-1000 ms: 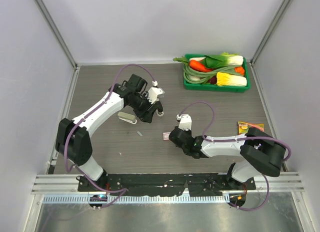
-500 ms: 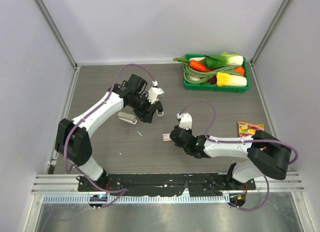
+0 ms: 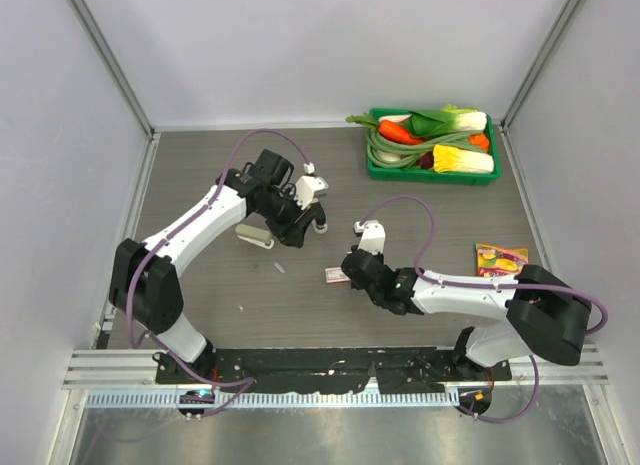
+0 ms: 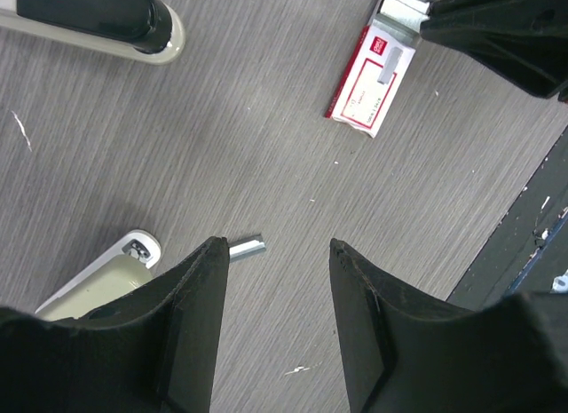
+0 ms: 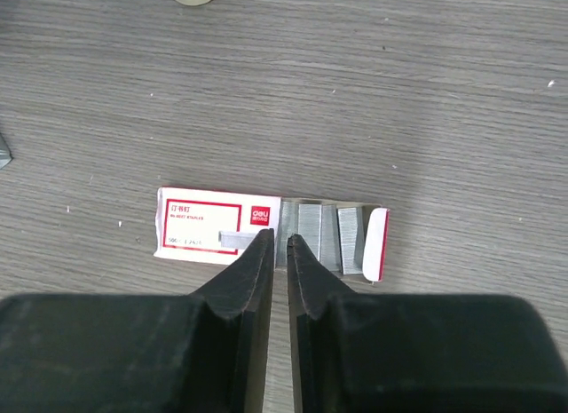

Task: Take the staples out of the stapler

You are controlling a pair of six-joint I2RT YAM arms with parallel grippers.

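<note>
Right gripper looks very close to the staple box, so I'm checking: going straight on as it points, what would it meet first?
Probably the staple box, at its open tray of staple strips; the right gripper has its tips overlapping it, though height is unclear.

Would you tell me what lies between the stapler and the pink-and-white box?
The staples, a short silvery strip, lie roughly between the stapler and the box, nearer the stapler. The left wrist view shows this best.
</note>
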